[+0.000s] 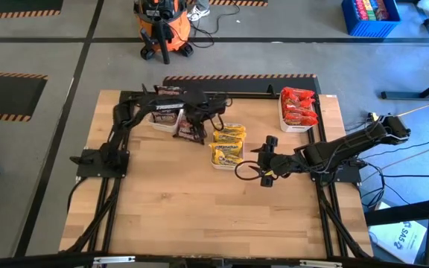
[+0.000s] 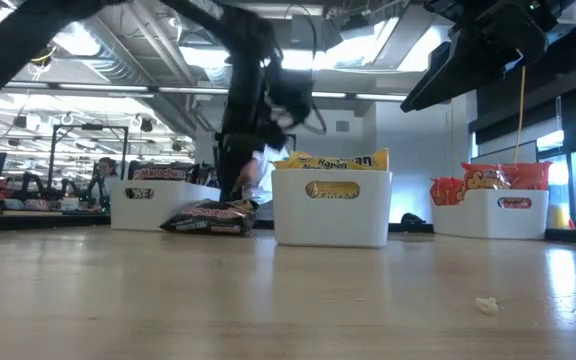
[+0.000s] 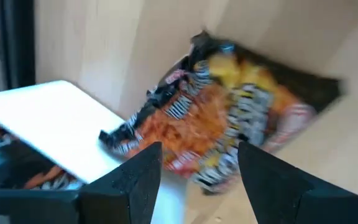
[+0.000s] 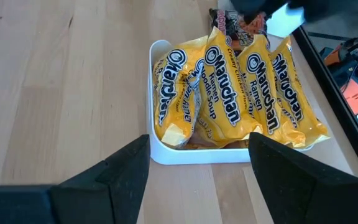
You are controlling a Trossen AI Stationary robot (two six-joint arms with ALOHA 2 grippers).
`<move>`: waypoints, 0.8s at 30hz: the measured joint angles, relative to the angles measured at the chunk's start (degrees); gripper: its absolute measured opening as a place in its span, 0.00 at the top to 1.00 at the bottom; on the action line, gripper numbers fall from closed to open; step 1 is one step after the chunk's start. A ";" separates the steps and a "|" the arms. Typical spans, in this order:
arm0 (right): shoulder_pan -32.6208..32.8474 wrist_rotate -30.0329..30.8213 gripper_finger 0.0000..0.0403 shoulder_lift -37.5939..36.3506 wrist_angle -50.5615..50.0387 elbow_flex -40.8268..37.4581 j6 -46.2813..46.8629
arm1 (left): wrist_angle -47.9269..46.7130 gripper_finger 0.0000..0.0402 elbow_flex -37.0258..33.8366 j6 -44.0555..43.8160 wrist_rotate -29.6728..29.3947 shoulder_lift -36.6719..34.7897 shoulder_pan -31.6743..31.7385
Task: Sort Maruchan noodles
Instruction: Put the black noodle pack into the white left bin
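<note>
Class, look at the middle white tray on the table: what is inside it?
The middle white tray holds yellow Maruchan packets, standing crowded together and rising above its rim. Its floor and anything beneath the packets are covered, so an exact count cannot be made.

We're in a big open robotics lab or workshop. Hazard-striped floor tape point(image 1: 238, 77) at twelve o'clock, an orange shop vacuum point(image 1: 164, 28) behind, ceiling ducts point(image 2: 118, 60) overhead.

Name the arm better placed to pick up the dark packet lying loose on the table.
Left. Its open gripper hovers directly over the dark packet beside the left tray; the right gripper sits farther off, facing the yellow packets.
</note>
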 joint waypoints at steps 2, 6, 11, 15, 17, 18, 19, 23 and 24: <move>0.00 0.00 0.37 0.00 0.02 0.00 0.00 | -0.19 0.49 0.00 -0.43 -0.12 -2.60 -1.29; 0.00 -0.10 0.37 0.00 0.00 0.00 0.27 | 4.21 0.49 -2.46 4.15 -2.13 -9.31 -3.66; 0.00 -1.39 0.37 -0.02 -0.02 -0.16 0.27 | 20.13 0.49 -17.44 15.17 0.16 -18.08 -3.34; 0.00 -1.82 0.37 -0.02 0.22 -0.22 -0.70 | 34.60 0.49 -27.68 24.42 -2.53 -20.80 -2.18; 0.00 -1.70 0.37 -0.02 0.47 -0.22 -1.32 | 38.01 0.49 -30.75 27.50 -6.67 -20.75 -1.66; 0.00 -1.70 0.37 -0.02 0.63 -0.22 -1.46 | 39.80 0.49 -31.72 28.76 -8.81 -20.48 -1.31; 0.00 -1.67 0.37 -0.02 0.82 -0.22 -1.48 | 41.00 0.49 -32.55 29.47 -10.54 -20.16 -0.95; 0.00 -1.51 0.37 -0.02 1.20 -0.22 -1.59 | 40.15 0.49 -34.93 28.05 -8.80 -19.21 -0.18; 0.00 -1.50 0.37 -0.02 1.24 -0.22 -1.75 | 40.05 0.49 -35.10 27.63 -7.26 -19.26 -0.55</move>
